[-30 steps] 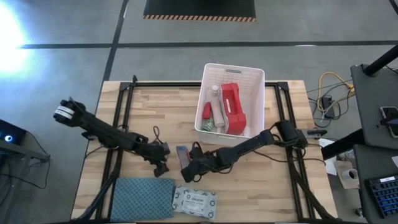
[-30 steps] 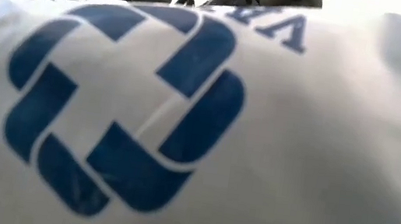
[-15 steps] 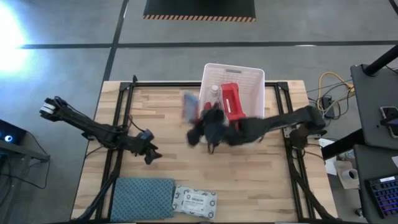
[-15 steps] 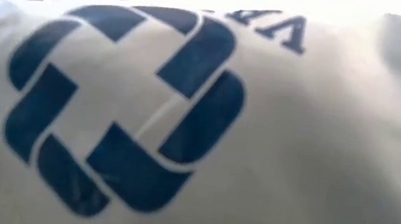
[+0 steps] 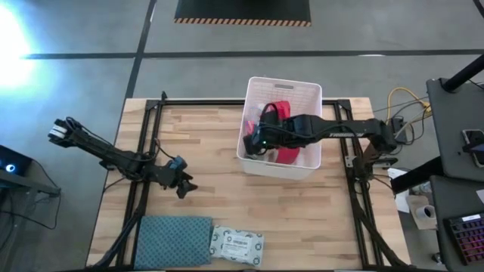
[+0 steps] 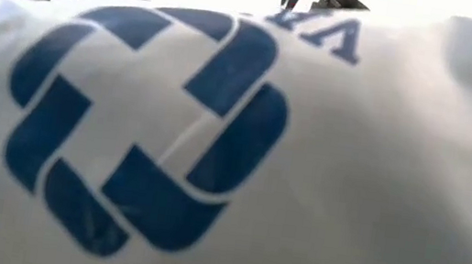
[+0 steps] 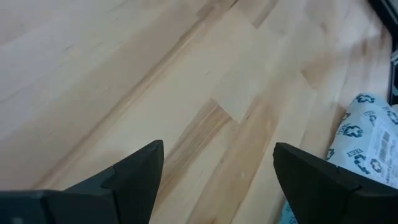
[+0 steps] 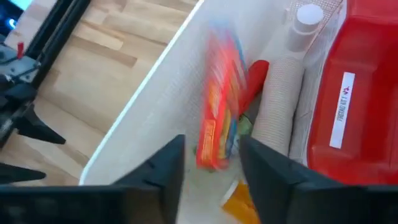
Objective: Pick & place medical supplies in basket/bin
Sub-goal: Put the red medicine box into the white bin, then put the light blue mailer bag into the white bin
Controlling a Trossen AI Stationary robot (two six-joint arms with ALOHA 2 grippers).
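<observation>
The white slotted bin [image 5: 306, 98] stands at the table's far middle. My right gripper [image 5: 255, 140] [image 8: 212, 163] reaches into its left part, fingers open. A small orange-red box [image 8: 219, 118] shows blurred just beyond the fingertips, against the bin's wall, apart from both fingers. Inside lie the red first-aid pouch [image 8: 354, 93], a white-capped bottle [image 8: 305, 22], a beige roll [image 8: 280, 99] and a red roll [image 8: 258, 68]. The white wipes packet [image 5: 237, 245] [image 7: 368, 137] lies flat at the near edge. My left gripper [image 5: 184, 187] [image 7: 217, 180] hangs open over bare wood, left of the middle.
A blue-grey folded cloth [image 5: 172, 242] lies beside the wipes packet at the near edge. Black frame rails [image 5: 147, 151] run along both sides of the table. The wipes packet [image 6: 215, 148] fills the low view. Bare wood lies between the bin and the near edge.
My right gripper lifted the small box off the table's middle, swung it up and toward the far edge, then went down into the bin; the box now shows blurred beyond its fingertips. My left gripper drew back toward the table's left, then stayed still.
</observation>
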